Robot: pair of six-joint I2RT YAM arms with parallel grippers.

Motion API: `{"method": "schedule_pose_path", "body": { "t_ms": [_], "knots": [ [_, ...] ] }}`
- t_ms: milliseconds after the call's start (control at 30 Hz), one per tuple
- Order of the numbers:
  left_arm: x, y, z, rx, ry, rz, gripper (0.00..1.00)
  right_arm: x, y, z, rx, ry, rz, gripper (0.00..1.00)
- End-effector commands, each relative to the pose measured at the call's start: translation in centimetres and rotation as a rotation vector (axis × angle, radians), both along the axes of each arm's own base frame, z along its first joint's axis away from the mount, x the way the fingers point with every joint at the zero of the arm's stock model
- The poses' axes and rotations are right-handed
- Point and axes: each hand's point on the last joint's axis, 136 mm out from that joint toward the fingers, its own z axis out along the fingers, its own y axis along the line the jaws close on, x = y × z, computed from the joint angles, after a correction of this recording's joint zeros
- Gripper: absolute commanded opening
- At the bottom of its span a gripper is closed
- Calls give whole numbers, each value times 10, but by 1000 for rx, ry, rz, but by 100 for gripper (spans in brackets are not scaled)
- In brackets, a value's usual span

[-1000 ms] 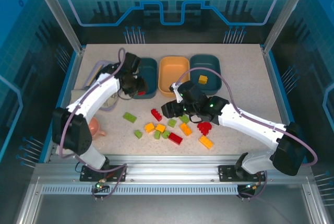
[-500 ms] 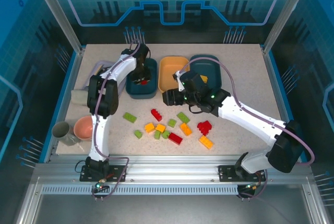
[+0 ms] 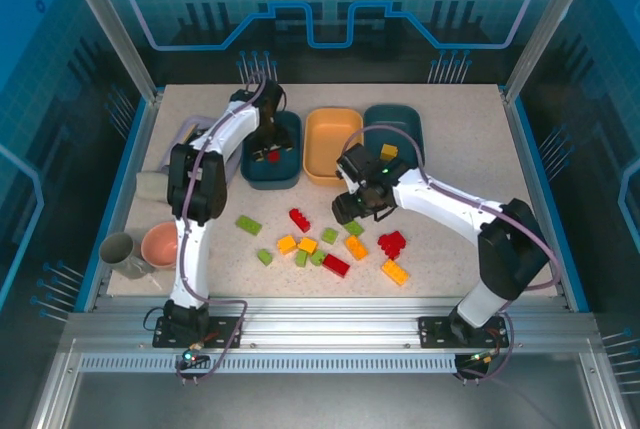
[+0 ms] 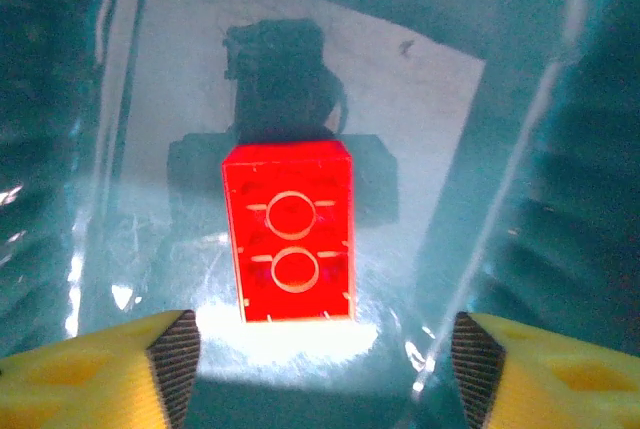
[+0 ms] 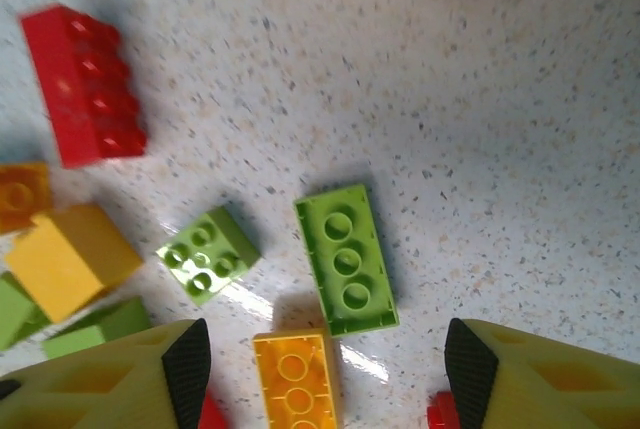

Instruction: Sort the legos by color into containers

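My left gripper [image 3: 268, 147] hangs over the left dark teal tray [image 3: 285, 181]. In the left wrist view its jaws [image 4: 320, 361] stand open, and a red brick [image 4: 288, 232] lies free, underside up, on the tray floor just ahead of them. My right gripper [image 3: 352, 211] hovers open above the scattered legos. Between its fingers [image 5: 325, 379] lie an upturned long green brick [image 5: 345, 259] and an orange brick [image 5: 297, 379], with a small green brick [image 5: 207, 252] and a red brick [image 5: 85, 84] nearby. The orange tray [image 3: 332, 134] looks empty. A yellow brick [image 3: 388, 152] sits in the right teal tray [image 3: 400, 121].
Several red, green and orange bricks lie loose across the table's middle, from a green one [image 3: 248, 224] to an orange one [image 3: 394, 271]. A grey mug [image 3: 118, 249] and a pink cup [image 3: 160, 242] stand at the near left.
My left gripper's jaws have opened and the red brick now lies loose in the left teal tray. My right gripper has swung down from beside the orange tray to over the pile.
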Motion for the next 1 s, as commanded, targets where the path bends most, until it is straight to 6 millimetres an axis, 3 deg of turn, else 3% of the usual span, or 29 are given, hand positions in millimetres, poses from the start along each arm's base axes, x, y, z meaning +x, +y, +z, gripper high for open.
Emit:
{"method": "schedule_pose_path", "body": {
  "t_ms": [0, 100, 200, 300, 533, 667, 967],
  "knots": [
    [-7, -13, 92, -109, -180, 21, 78, -9, -6, -19, -70, 79, 95, 65],
    [-30, -20, 129, -214, -273, 43, 87, -9, -3, -30, -80, 103, 123, 64],
    [-63, -30, 148, -335, -319, 39, 97, -8, -1, -37, -90, 117, 134, 64],
    [-101, -37, 155, -431, -342, 22, 99, -6, -1, -46, -111, 131, 140, 64],
    [-181, -35, 142, -514, -320, 35, 99, -5, -1, -62, -147, 156, 158, 64],
    [-205, -30, 134, -528, -304, 62, 99, -4, -4, -70, -175, 163, 155, 64],
    [-224, -29, 137, -535, -320, 50, 99, 3, -6, -83, -227, 160, 142, 55]
  ]
}}
